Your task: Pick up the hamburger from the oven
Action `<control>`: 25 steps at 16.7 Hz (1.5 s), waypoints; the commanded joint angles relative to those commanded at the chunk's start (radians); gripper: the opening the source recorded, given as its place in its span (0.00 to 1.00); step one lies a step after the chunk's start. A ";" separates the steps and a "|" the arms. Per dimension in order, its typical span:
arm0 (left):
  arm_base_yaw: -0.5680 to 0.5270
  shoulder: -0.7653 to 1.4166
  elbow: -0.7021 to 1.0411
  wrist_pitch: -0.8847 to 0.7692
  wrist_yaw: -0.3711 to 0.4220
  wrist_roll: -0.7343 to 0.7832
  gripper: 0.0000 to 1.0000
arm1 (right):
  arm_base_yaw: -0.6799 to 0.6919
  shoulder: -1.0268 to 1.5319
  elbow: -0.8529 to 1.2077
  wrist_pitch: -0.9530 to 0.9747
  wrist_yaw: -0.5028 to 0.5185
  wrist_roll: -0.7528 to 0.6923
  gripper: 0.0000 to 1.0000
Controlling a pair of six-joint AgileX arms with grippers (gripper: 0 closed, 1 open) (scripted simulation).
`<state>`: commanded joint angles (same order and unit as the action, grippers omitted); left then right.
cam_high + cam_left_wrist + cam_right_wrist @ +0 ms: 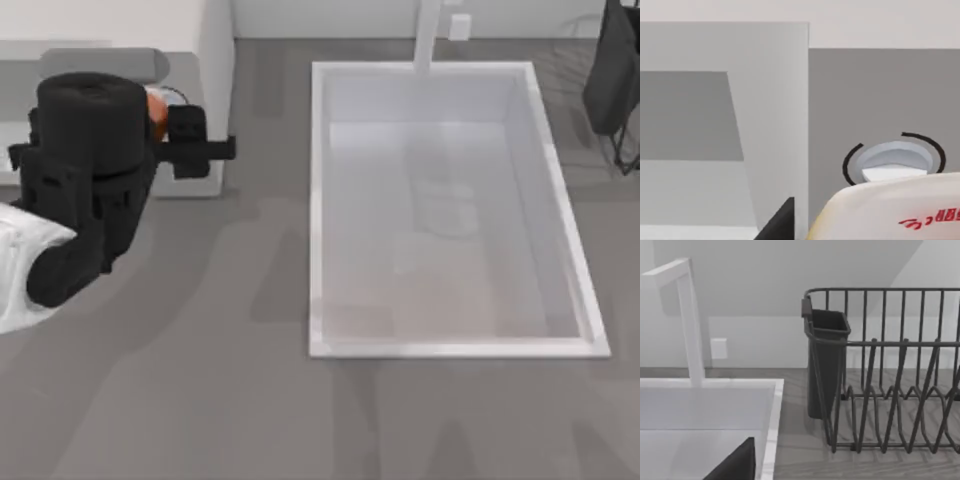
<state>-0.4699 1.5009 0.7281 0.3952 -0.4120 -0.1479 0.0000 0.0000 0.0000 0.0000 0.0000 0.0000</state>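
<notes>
Up at the counter's left, the left claw sits clamped on the hamburger beside the oven.

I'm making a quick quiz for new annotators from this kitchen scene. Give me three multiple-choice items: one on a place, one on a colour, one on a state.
1. Where is the left gripper?
A. Over the sink
B. At the oven, on the table's left
C. Beside the dish rack

2. What colour is the dish rack?
A. Dark grey
B. Red
C. Yellow

3. What state is the sink in?
A. Full of plates
B. Holding a pot
C. Nothing in its basin

Answers:
1 B: the top view shows the left arm reaching to the oven, with a bit of the orange hamburger beside it.
2 A: the right wrist view shows dark wire bars and a dark cup.
3 C: the top view shows a bare white basin.
</notes>
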 joint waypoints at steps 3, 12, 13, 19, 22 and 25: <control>0.025 0.021 -0.005 0.005 -0.005 0.004 0.00 | 0.000 0.000 0.000 0.000 0.000 0.000 1.00; 0.006 0.314 -0.085 0.391 -0.004 0.001 0.00 | 0.000 0.000 0.000 0.000 0.000 0.000 1.00; 0.004 0.361 -0.100 0.465 -0.002 0.001 0.00 | 0.000 0.000 0.000 0.000 0.000 0.000 1.00; 0.000 0.539 -0.174 0.715 0.008 0.002 0.00 | 0.000 0.000 0.000 0.000 0.000 0.000 1.00; 0.000 0.543 -0.176 0.719 0.008 0.002 0.00 | 0.000 0.000 0.000 0.000 0.000 0.000 1.00; 0.000 0.543 -0.176 0.719 0.008 0.002 0.15 | 0.000 0.000 0.000 0.000 0.000 0.000 1.00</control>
<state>-0.4700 2.0438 0.5523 1.1145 -0.4037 -0.1464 0.0000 0.0000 0.0000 0.0000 0.0000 0.0000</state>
